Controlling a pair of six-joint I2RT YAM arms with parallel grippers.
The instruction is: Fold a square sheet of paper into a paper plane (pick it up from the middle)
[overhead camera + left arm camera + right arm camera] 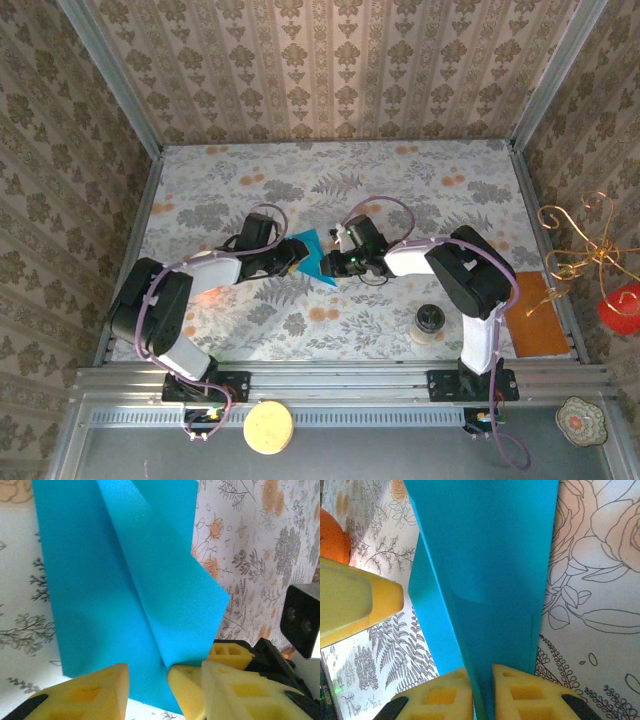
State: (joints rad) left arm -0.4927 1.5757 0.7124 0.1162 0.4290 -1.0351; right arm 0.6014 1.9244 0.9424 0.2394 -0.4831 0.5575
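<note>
The teal square sheet of paper [312, 252] sits at the table's centre between both arms, folded along a long crease [125, 580]. My right gripper [330, 263] is shut on the folded edge, its yellow pads pressed on both sides of the sheet [482, 692]. My left gripper [293, 256] faces it from the left and stands open [162, 687], with the paper lying across the gap and no pad pressing it. A right-hand finger [187, 690] shows at the flap's corner in the left wrist view. One left finger [365, 600] shows beside the sheet [490, 570] in the right wrist view.
An orange-brown flat sheet [537, 315] lies at the table's right edge. A small dark-lidded jar [430, 322] stands in front of the right arm. A yellow disc [268, 427] rests on the near rail. Patterned walls enclose the floral table [420, 190].
</note>
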